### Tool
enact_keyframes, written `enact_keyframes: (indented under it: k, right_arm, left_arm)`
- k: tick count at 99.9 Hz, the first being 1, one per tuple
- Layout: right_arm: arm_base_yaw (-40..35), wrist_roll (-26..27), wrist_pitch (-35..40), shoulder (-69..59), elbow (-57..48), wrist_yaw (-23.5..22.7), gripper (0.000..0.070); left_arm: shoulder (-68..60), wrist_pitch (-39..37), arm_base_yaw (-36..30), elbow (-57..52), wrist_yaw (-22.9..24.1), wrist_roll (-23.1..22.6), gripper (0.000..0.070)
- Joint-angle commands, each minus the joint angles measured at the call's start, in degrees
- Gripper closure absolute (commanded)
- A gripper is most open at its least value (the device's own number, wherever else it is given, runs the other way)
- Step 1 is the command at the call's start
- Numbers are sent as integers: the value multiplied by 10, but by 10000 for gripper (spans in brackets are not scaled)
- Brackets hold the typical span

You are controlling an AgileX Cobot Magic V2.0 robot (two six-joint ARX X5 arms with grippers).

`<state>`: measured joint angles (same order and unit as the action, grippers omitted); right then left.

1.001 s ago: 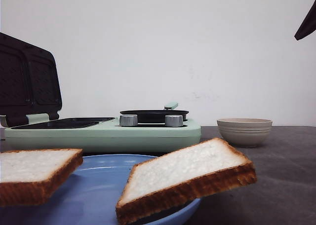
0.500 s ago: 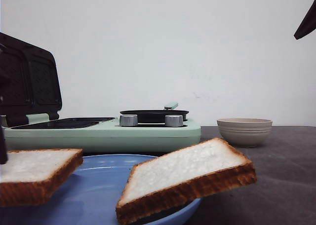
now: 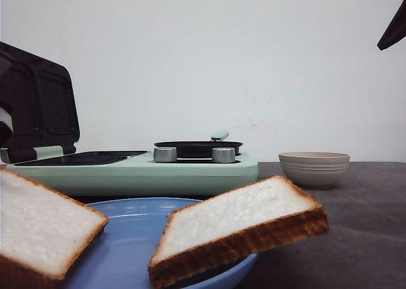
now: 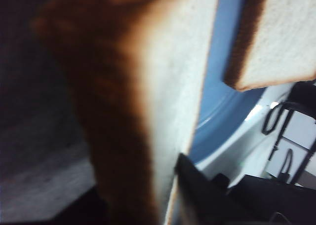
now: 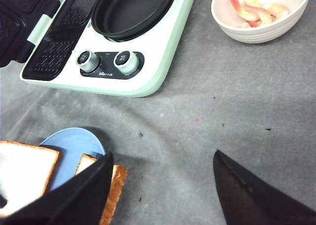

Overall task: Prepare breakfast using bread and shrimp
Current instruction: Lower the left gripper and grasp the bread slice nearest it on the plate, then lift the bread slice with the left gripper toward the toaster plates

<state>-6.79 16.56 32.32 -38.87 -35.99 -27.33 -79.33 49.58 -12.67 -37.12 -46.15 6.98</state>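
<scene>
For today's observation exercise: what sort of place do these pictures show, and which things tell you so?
Probably a staged kitchen tabletop for cooking practice: a mint-green breakfast maker with its grill lid open, bread slices and a blue plate, and a beige bowl of shrimp, on a grey cloth before a bare wall.

The left gripper holds up one bread slice and another sits on a plate nearest the camera, the breakfast maker behind it, and right of that a bowl holding shrimp.
</scene>
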Motion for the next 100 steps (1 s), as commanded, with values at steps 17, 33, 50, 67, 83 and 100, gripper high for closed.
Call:
enact_keyframes:
  k: [17, 33, 50, 67, 83, 100]
  right_arm:
    - [-2, -3, -6, -3, -9, -3, 303]
    - [-2, -3, -6, -3, -9, -3, 303]
    - [-2, -3, -6, -3, -9, -3, 303]
    - [-2, -3, -6, -3, -9, -3, 303]
    - [-2, -3, -6, -3, -9, -3, 303]
    - [-2, -3, -6, -3, -9, -3, 303]
  left_arm:
    - [-7, 5, -3, -6, 7, -5, 697]
    - [7, 7, -3, -8, 7, -5, 697]
    - [34, 14, -3, -22, 16, -2, 697]
    - [62, 23, -3, -48, 36, 3, 697]
    - [83, 32, -3, -68, 75, 3, 697]
    - [111, 13, -3, -83, 115, 1, 697]
